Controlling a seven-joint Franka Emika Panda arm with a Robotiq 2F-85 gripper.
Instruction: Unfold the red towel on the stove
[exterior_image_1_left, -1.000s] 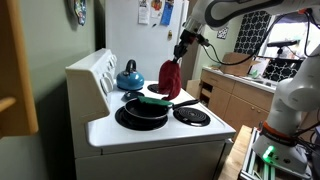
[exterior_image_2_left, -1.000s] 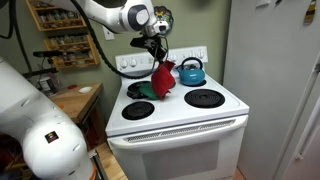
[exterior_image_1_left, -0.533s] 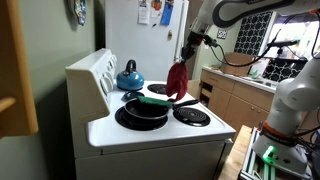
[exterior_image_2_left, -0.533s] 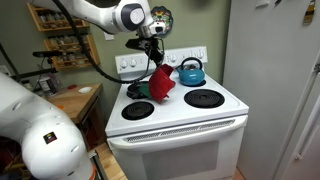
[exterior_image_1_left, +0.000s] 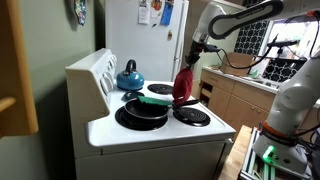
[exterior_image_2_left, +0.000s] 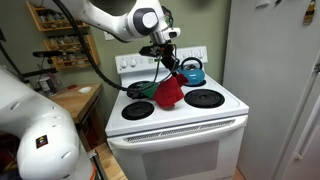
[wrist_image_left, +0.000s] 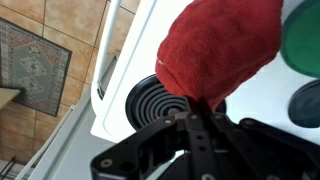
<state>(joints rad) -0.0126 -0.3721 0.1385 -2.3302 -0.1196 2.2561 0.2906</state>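
one red towel dangling over the stove, jaws pinching its top, fridge papers unreadable

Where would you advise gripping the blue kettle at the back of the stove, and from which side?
Probably its arched handle, from straight above: the blue kettle stands upright, and the handle rises clear of the round body, which looks too wide for the jaws. The gripper is shut on the red towel, so free it first.

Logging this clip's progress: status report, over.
Gripper shut on red towel. Towel hangs bunched over stove, not spread. Pan with round green object, blue kettle close by.
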